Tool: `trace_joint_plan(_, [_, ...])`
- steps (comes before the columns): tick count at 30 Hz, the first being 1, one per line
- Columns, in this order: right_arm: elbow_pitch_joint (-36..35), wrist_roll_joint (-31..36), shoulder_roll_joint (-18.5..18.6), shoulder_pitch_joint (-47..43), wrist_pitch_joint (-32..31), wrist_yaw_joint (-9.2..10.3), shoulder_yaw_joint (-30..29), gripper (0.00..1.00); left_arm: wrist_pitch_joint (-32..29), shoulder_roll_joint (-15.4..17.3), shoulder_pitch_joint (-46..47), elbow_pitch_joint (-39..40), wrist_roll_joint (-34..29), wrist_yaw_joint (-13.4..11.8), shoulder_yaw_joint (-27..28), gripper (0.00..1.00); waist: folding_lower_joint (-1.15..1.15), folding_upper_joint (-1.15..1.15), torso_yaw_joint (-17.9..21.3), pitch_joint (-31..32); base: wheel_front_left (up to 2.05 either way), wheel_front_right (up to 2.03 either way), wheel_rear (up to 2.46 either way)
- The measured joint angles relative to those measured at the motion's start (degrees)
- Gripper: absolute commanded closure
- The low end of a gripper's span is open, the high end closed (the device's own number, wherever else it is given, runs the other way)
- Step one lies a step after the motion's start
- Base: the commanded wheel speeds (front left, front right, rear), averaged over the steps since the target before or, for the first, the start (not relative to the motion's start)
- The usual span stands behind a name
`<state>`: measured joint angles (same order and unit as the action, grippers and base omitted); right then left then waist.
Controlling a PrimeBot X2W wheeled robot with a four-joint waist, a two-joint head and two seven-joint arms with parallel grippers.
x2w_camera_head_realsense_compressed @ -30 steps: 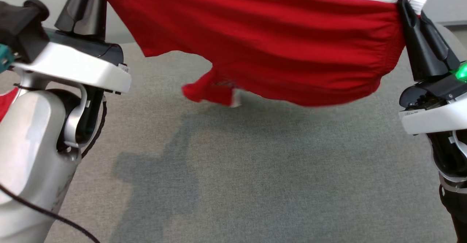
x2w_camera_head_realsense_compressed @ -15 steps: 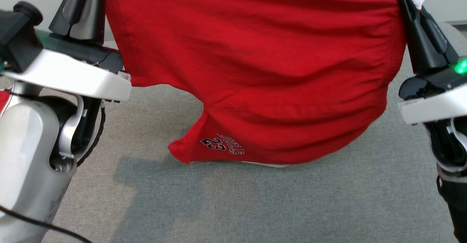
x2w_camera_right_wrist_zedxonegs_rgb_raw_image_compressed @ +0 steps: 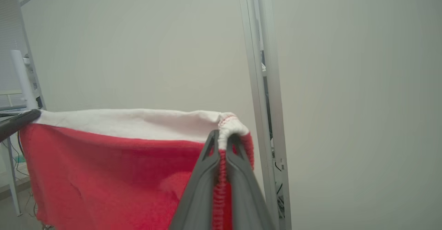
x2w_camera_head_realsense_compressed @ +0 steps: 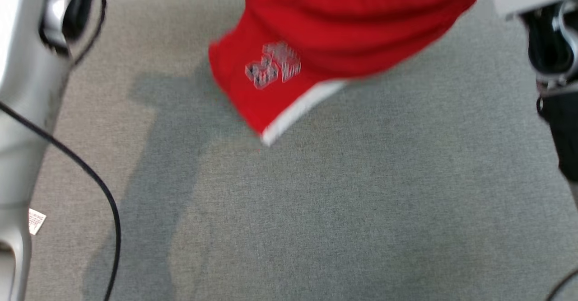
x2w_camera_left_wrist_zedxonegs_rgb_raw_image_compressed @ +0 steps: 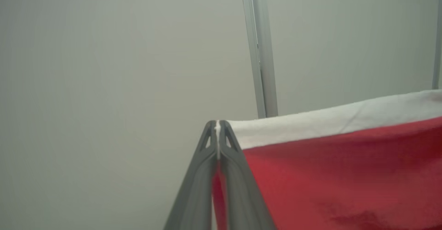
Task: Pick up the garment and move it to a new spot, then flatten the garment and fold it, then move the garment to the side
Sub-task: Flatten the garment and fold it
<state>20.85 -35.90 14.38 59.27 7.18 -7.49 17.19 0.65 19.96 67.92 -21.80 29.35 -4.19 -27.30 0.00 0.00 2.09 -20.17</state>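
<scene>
Move step, it seems: your left gripper (x2w_camera_left_wrist_zedxonegs_rgb_raw_image_compressed: 217,126) pinches a leg hem corner and right gripper (x2w_camera_right_wrist_zedxonegs_rgb_raw_image_compressed: 222,136) a waistband corner of red jersey shorts (x2w_camera_head_realsense_compressed: 352,25), aloft. Next: lower taut onto grey cloth surface (x2w_camera_head_realsense_compressed: 343,210).

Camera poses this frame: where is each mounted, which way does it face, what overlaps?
Head view: on the head, facing down at the grey fabric surface and the hanging leg of the red shorts; pale left forearm at the left edge.
Left wrist view: on that wrist, facing along the left pincer, shut on the white side stripe at the leg hem, toward a pale wall.
Right wrist view: same for the right pincer, shut on the stripe's other end, at the waistband.
Shared: both wrist views show the stripe and a metal post.
</scene>
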Motion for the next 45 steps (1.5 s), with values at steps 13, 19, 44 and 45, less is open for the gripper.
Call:
trace_joint_plan(13, [27.0, -2.68, -5.3, 19.73, 7.26, -0.01, 4.54, 1.0, 6.37, -6.27, 17.02, -27.47, 0.49, 5.21, 0.36, 1.0, 0.0, 0.0, 0.5, -3.9, 0.0, 0.0, 0.0])
trace_joint_plan(19, [30.84, -4.67, -6.04, 21.24, 7.57, -0.01, 9.4, 1.0, 10.02, -8.99, 18.14, -33.68, 2.07, 7.75, 0.52, 1.0, 0.0, 0.0, -0.27, -5.27, 0.0, 0.0, 0.0])
trace_joint_plan(44, [1.49, -20.17, 7.92, -30.5, 7.97, 0.01, 20.5, 1.0, 2.36, 1.76, -45.07, 12.82, 4.66, 0.69, -2.3, 1.0, 0.0, 0.0, -1.74, 2.61, 0.0, 0.0, 0.0])
trace_joint_plan(45, [0.76, -20.87, 8.42, -31.91, 7.97, 0.0, 20.59, 1.0, 0.63, 2.96, -47.63, 16.11, 5.19, -0.33, -2.38, 1.0, 0.0, 0.0, -1.65, 3.25, 0.0, 0.0, 0.0])
